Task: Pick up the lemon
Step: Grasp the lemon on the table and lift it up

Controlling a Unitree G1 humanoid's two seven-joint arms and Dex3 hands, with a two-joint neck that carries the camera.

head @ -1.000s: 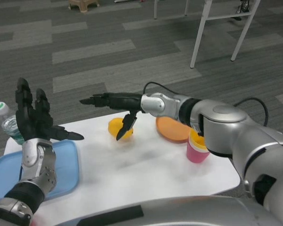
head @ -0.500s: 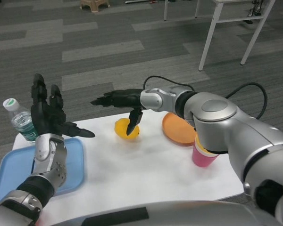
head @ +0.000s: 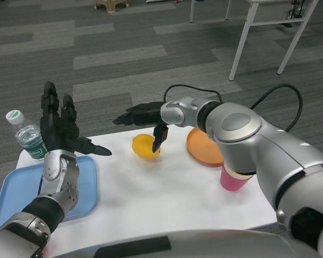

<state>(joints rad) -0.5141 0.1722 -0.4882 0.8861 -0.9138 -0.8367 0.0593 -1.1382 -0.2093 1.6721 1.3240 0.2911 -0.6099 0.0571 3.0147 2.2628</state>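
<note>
i'm hovering my right hand [head: 145, 119] open over the lemon [head: 145, 146] at the white table's [head: 167, 199] far edge, thumb above its right side; next i'm needing to lower the hand and line it up, then close the fingers around it.

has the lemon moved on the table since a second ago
No. The lemon sits just left of the orange plate, with the same gap as before; only the camera shifted. The right hand stays over it, thumb pointing down above it.

View: one head camera only
Position: above the table [head: 167, 204]'s near edge
Facing: forward and down, across to floor [head: 124, 54]
Nearness: close over both arms
</note>
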